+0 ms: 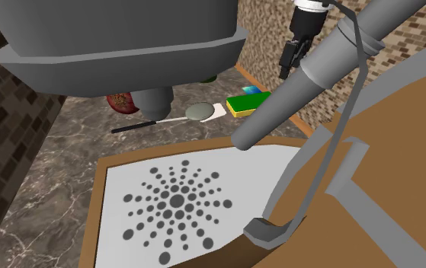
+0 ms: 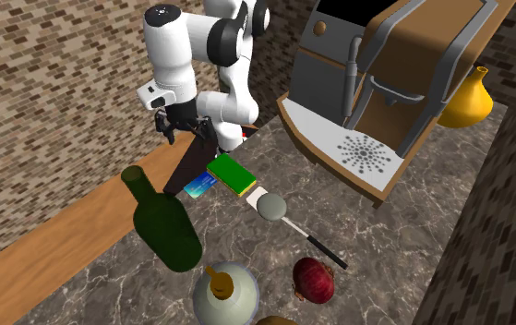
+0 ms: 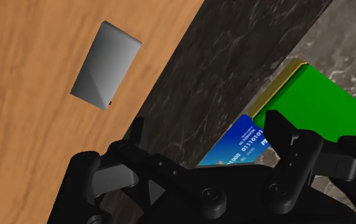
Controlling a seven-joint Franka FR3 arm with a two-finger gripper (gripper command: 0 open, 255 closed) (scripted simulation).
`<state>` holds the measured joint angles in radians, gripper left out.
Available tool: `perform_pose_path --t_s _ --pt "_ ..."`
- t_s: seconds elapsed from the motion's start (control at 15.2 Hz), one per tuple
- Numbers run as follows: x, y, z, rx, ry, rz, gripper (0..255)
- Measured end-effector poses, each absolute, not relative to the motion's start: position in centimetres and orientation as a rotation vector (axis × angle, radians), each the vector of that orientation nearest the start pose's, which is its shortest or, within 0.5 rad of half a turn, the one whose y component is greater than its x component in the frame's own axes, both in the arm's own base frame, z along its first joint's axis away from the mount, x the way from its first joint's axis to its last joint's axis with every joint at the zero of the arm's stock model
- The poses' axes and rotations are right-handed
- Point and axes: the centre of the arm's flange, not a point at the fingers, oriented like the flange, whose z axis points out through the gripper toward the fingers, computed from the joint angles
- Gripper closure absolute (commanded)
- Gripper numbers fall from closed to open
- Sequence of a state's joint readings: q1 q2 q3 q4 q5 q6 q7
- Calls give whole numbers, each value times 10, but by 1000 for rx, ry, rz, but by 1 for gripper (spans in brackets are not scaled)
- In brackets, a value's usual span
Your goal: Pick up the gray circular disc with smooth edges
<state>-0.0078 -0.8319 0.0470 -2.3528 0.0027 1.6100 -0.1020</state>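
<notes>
The gray round disc (image 1: 200,111) (image 2: 272,207) lies on top of a white tool with a black handle (image 2: 325,251) on the dark marble counter. My black gripper (image 1: 288,64) (image 2: 180,132) hangs above the counter's edge, off to one side of the disc, beyond the green sponge (image 2: 233,174). In the wrist view my gripper (image 3: 206,130) is open, its fingers wide apart with nothing between them. Below them lie a blue card (image 3: 240,143) and the green sponge (image 3: 323,105).
A coffee machine (image 2: 394,83) with a dotted white drip tray (image 1: 174,204) takes up one end of the counter. A dark green bottle (image 2: 163,222), a red onion (image 2: 313,277), a pale flask (image 2: 225,291) and a yellow vase (image 2: 468,97) stand around. A grey box (image 3: 105,65) lies on the wooden floor.
</notes>
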Motion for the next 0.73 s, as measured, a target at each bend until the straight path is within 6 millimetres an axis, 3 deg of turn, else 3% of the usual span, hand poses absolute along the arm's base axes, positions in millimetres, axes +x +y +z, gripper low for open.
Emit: perform_pose_path --t_s 0.2,0.73 --pt "303 31 610 -3172 -204 -137 0" --pt "329 137 606 -3201 -212 -127 0"
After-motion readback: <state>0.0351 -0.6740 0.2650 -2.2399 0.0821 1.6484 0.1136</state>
